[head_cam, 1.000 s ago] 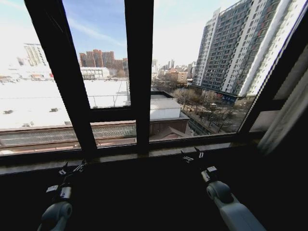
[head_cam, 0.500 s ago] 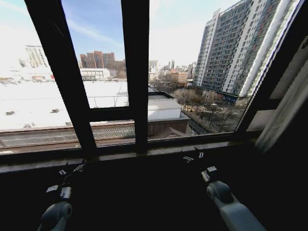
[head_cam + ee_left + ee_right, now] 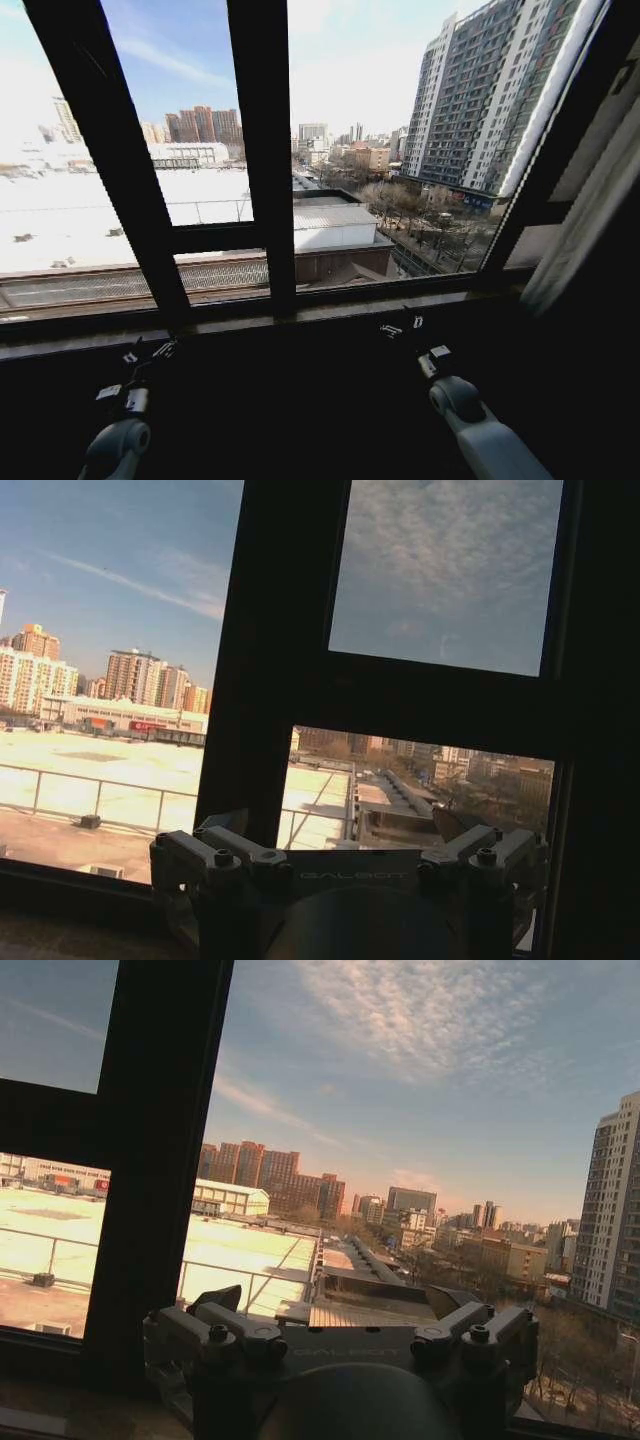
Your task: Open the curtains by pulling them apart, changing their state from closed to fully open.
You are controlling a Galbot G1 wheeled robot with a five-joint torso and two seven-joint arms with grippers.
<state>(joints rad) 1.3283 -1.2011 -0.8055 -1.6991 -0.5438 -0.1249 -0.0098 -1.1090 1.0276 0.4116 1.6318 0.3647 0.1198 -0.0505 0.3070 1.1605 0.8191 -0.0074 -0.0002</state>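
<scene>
A strip of pale sheer curtain [image 3: 600, 205] hangs bunched at the far right of the window in the head view; the glass ahead is uncovered. My left gripper [image 3: 150, 352] is held low below the sill on the left, open and empty, and it appears the same way in the left wrist view [image 3: 340, 830]. Low on the right, below the sill, my right gripper [image 3: 403, 325] is also open and holds nothing; the right wrist view shows it spread [image 3: 335, 1305]. Neither gripper touches the fabric.
Black window frame bars [image 3: 260, 150] stand straight ahead, with a stone sill [image 3: 300, 310] under them. A dark wall fills the space below the sill around both arms. Rooftops and tall buildings lie outside the glass.
The window frame and curtain have slid left in the head picture but the far buildings have not, so the camera has shifted a little to the right. Both arms keep the same pose and both grippers stay open.
</scene>
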